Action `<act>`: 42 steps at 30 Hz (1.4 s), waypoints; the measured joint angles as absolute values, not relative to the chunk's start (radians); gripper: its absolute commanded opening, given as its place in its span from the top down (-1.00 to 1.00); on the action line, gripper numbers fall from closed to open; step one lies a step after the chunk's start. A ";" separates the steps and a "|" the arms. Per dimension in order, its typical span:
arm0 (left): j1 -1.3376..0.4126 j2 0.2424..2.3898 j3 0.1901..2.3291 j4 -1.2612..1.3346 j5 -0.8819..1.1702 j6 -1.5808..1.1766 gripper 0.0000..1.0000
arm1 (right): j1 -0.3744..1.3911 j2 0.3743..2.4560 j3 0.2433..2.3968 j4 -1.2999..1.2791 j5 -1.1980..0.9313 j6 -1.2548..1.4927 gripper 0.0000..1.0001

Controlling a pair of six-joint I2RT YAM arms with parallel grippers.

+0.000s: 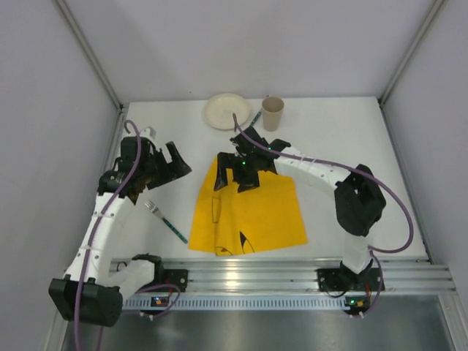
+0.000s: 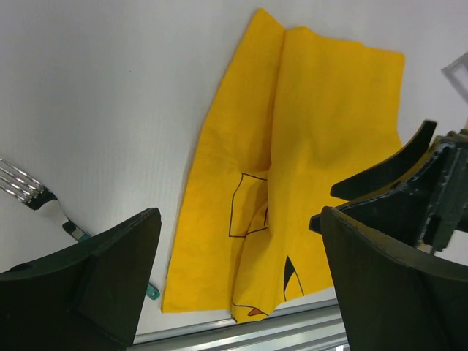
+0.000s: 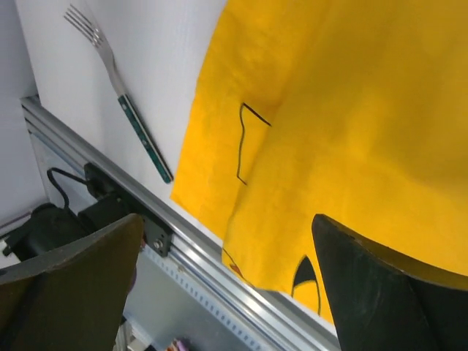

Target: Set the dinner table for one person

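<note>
The white dinner table [image 1: 329, 131] holds a yellow cartoon-printed cloth [image 1: 248, 208], rumpled with a fold down its left part, near the front edge. A fork with a teal handle [image 1: 164, 219] lies left of the cloth. A white plate [image 1: 227, 111] and a tan paper cup [image 1: 272, 113] stand at the back. My left gripper [image 1: 170, 167] is open and empty, above the table left of the cloth. My right gripper [image 1: 238, 178] is open and empty over the cloth's far edge. The left wrist view shows the cloth [image 2: 292, 146] and the fork's tines [image 2: 29, 191]. The right wrist view shows the cloth [image 3: 344, 131] and the fork [image 3: 121, 91].
A teal-handled utensil [image 1: 255, 117] lies between the plate and the cup, mostly hidden. An aluminium rail [image 1: 292, 274] runs along the table's front edge, close to the cloth's near hem. Grey walls enclose the left, right and back sides.
</note>
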State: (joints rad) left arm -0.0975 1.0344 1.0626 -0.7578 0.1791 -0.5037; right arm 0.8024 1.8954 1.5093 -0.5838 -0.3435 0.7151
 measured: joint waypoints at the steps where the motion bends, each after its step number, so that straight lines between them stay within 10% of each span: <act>1: -0.114 1.037 1.058 -0.756 0.179 -0.504 -0.91 | 0.794 1.879 1.514 -0.592 -0.338 0.705 -1.00; 11: -0.361 1.135 0.841 -0.707 0.118 -0.559 -0.89 | 0.565 1.391 1.116 -0.647 -0.258 0.636 -1.00; 19: -0.375 1.322 0.752 -0.605 0.089 -0.575 -0.86 | 0.350 1.384 0.940 -0.702 -0.211 0.548 -1.00; 31: -0.395 1.539 0.825 -0.468 0.123 -0.567 0.13 | 0.297 1.623 0.947 -0.610 -0.194 0.492 -0.96; 36: -0.394 1.587 0.841 -0.422 0.167 -0.558 1.00 | 0.315 1.651 0.963 -0.551 -0.238 0.525 -0.44; 38: -0.394 1.601 0.843 -0.401 0.191 -0.551 1.00 | 0.337 1.675 0.974 -0.524 -0.254 0.540 -0.21; 41: -0.394 1.610 0.844 -0.385 0.216 -0.551 1.00 | 0.383 1.720 0.990 -0.482 -0.272 0.551 0.99; 42: -0.394 1.612 0.845 -0.381 0.223 -0.551 1.00 | 0.394 1.740 0.995 -0.472 -0.292 0.556 1.00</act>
State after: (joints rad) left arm -0.3943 1.6123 0.8448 -0.3813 0.2230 -0.5514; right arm 0.3939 1.7397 0.9947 -0.4717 -0.2920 0.5556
